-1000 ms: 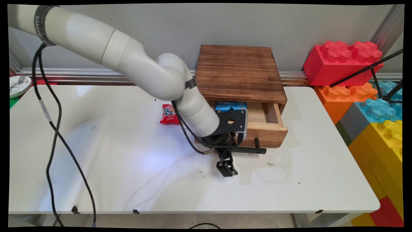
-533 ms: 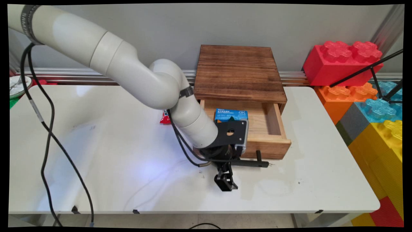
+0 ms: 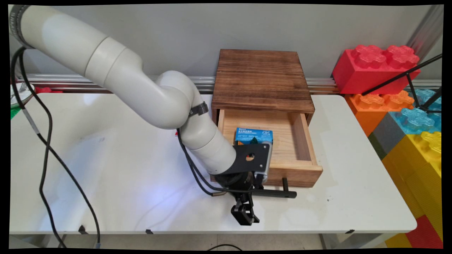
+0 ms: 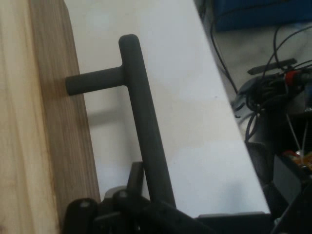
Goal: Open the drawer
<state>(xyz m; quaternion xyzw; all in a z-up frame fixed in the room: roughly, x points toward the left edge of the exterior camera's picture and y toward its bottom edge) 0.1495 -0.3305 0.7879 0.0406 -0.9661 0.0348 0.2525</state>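
Observation:
My gripper (image 3: 248, 197) is shut on the black bar handle (image 3: 279, 193) of a light wooden drawer (image 3: 300, 173), near the handle's left end. The drawer stands pulled far out of a dark wooden box (image 3: 263, 77) at the back of the white table (image 3: 106, 169). A blue carton (image 3: 253, 135) lies inside the drawer, its near end hidden by my wrist. In the hand view the handle (image 4: 144, 112) runs up from my gripper (image 4: 146, 207), fixed by a post to the drawer front (image 4: 29, 122) on the left.
Big toy blocks in red (image 3: 374, 67), orange, blue and yellow stack at the table's right end, with a black tripod leg (image 3: 406, 76) across them. A plate (image 3: 16, 98) sits at the far left. The table's near edge (image 4: 234, 131) is close to my hand.
My gripper has drawn the handle toward the table's near side, sliding the drawer further out. More of the drawer floor and the blue carton now shows. My arm now covers the red packet.

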